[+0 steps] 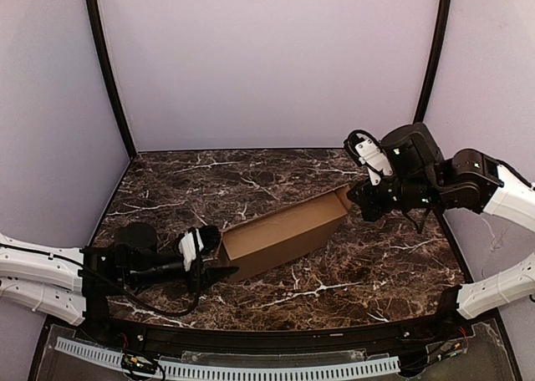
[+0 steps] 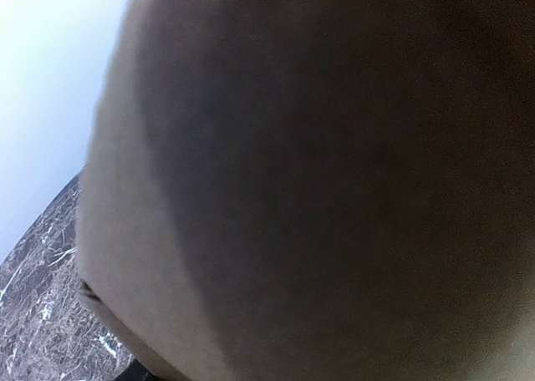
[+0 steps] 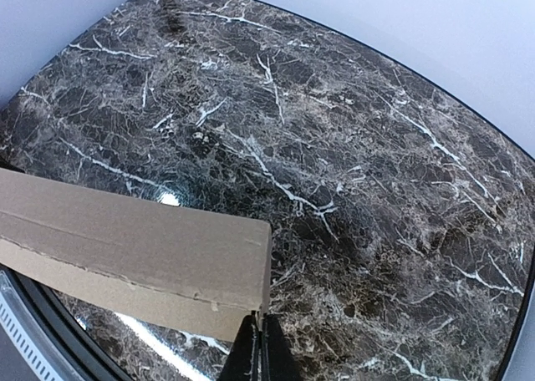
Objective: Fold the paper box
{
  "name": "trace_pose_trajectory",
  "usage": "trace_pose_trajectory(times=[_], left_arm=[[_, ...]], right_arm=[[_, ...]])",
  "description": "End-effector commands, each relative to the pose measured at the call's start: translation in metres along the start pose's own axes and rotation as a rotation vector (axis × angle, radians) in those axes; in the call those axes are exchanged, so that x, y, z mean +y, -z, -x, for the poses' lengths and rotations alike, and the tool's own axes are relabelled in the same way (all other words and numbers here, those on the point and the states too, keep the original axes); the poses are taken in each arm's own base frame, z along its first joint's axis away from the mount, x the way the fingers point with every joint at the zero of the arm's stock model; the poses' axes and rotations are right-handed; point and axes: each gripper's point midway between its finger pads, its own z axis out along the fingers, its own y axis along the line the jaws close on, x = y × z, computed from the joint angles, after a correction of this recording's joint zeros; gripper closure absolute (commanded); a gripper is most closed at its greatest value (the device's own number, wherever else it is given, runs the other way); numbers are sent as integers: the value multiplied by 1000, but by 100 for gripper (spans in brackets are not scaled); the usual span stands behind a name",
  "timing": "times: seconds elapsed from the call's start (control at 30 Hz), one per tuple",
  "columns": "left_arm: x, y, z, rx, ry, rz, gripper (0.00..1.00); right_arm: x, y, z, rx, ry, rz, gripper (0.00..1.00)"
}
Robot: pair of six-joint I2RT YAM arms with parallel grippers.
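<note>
Reaching in from the left, the left gripper (image 1: 224, 256) sits right at the near-left end of the paper box (image 1: 284, 229). One finger is up by the top corner, the other is held well above the table by the lower part of the box, so the jaws stand apart with the end of the box between them. Whether they are actually squeezing it, I cannot tell. The left wrist view is no help: blurred brown cardboard (image 2: 334, 189) right up against the lens fills nearly all of it.

Over to the right gripper (image 1: 358, 199), and its jaws are pressed tight together. From the right wrist view the joined tips (image 3: 259, 347) come up right at the bottom corner of the box (image 3: 134, 243). Whether any cardboard is caught between them is not clear. A small flap (image 1: 343, 195) stands up at that far-right end, just beside the gripper.

The box itself is long and narrow and lies slantwise across the middle of the dark marble table (image 1: 209, 180), from near left to far right. Its left end gapes open, and only shadowed cardboard shows inside. Pale walls (image 1: 267, 63) close in the back and sides
</note>
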Motion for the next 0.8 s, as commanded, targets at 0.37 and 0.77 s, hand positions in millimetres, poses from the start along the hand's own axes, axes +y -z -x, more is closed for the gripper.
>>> trace_pose_trajectory(times=[0.37,0.77], left_arm=[[7,8,-31,226,-147,14,91],[12,8,-31,238,-142,39,94]], right_arm=[[13,17,28,7,76,84,100],[30,7,25,41,-26,162,100]])
